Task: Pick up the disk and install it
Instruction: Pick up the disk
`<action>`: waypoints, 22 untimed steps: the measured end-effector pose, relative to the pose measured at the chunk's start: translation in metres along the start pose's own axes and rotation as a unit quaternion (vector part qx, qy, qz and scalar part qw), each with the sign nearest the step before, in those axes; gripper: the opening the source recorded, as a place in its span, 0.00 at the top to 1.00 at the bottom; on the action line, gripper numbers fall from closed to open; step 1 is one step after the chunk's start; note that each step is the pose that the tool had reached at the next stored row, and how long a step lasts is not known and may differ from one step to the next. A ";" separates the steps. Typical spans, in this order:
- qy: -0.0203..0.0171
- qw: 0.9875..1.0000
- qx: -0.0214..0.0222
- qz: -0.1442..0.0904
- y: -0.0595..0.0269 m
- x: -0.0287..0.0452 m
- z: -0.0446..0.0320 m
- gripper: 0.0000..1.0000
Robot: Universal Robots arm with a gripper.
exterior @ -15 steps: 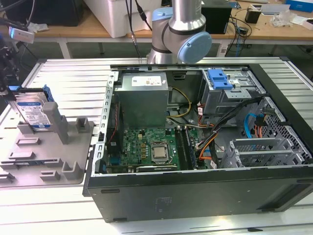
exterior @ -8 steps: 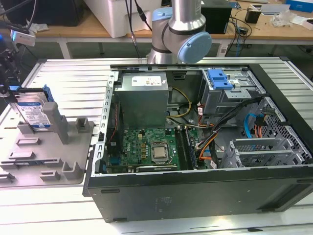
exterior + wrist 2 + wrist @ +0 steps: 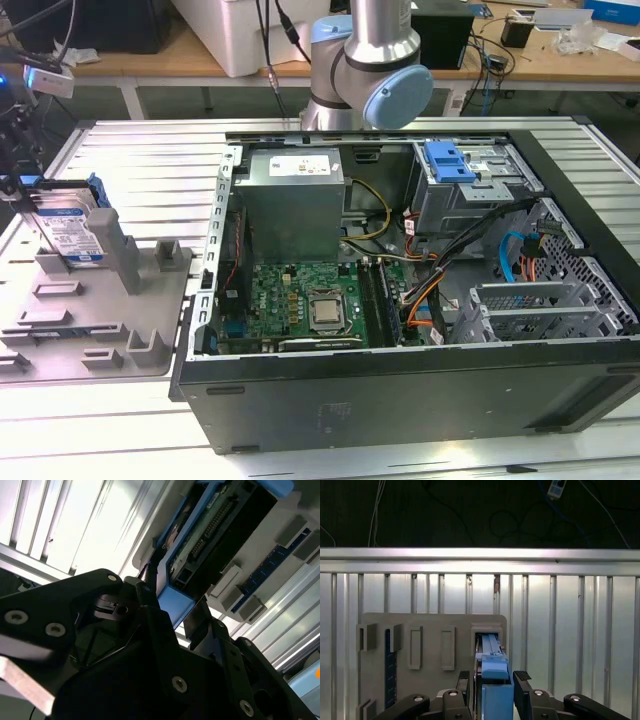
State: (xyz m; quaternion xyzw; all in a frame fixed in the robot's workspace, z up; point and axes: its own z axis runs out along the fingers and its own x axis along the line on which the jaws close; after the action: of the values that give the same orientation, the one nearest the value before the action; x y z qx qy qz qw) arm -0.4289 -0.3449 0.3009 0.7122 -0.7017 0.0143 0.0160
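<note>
Disk is standing on edge at first wrist view's lower centre, gripper straddling it narrowly, can't tell if clamping. Prob. heavyish, rigid, shock-sensitive; blue carrier sides looking best for grip. Grey fixture is holding it, exterior view's left.

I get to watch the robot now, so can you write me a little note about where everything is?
The disk stands upright in the grey holder, on the exterior view's left, outside the open computer case.
The gripper is down at the disk's top edge; I cannot tell whether it is gripping.
Done: the approach to the disk.
Left: the disk is not yet lifted out or installed.
</note>
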 end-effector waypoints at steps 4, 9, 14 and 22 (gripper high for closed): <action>0.000 1.000 0.000 0.000 0.0000 -0.0001 0.0018 0.53; 0.000 1.000 0.000 0.000 0.0000 -0.0001 0.0025 0.53; 0.000 1.000 0.000 0.000 0.0000 -0.0001 0.0026 0.53; 0.000 1.000 0.000 0.000 0.0000 0.0000 0.0033 0.53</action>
State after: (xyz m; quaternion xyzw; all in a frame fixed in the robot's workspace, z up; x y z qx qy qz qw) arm -0.4289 -0.3451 0.2976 0.7122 -0.7016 0.0146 0.0162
